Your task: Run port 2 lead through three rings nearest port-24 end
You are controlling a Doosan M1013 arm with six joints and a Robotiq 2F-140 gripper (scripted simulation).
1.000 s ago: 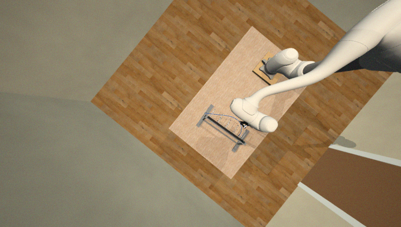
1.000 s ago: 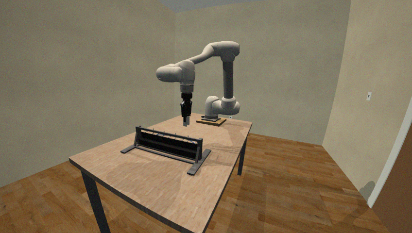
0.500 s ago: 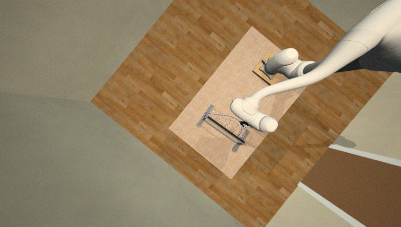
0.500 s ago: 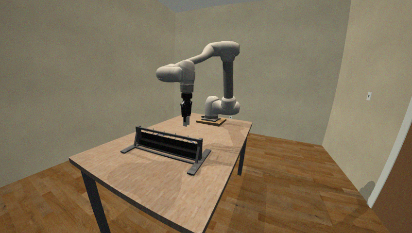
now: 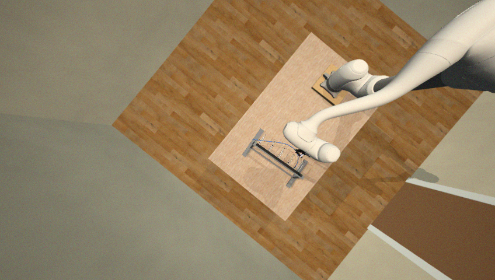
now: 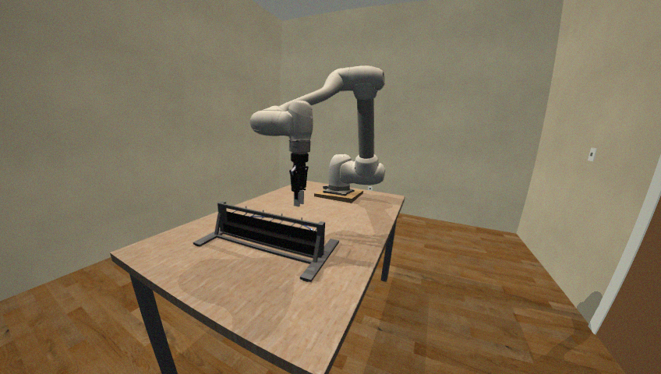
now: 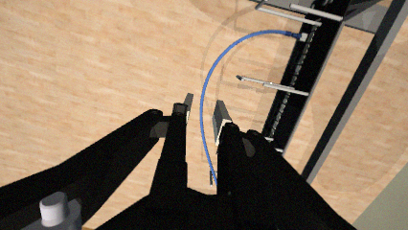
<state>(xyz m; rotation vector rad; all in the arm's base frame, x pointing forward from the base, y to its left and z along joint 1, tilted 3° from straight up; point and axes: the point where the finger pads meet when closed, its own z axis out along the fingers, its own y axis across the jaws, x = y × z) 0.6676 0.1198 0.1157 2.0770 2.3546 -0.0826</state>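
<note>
The blue lead [image 5: 282, 143] [image 7: 230, 50] leaves a plug [image 7: 304, 36] near the port-1 end of the panel. It bows out past the tip of a nearby ring [image 7: 273, 84], outside it, and runs to the rack's far end. Whether it lies in any far ring [image 5: 271, 145] cannot be told. The gripper [image 5: 300, 152] [image 6: 298, 199] [image 7: 205, 107] points down in front of the panel, its fingers a little apart. In the wrist view the lead crosses the gap between the fingertips, not clamped; its height against them is unclear. The lead's far part is hidden behind the gripper in the wrist view.
The dark rack [image 5: 278, 159] [image 6: 269, 234] stands upright on the wooden table [image 5: 250, 177] [image 6: 259, 296] on two grey feet [image 5: 295, 179] [image 6: 319, 262]. Several pale rings stick out from its front toward the arm. The arm's base plate [image 5: 321, 93] [image 6: 355, 198] is at the table's other end.
</note>
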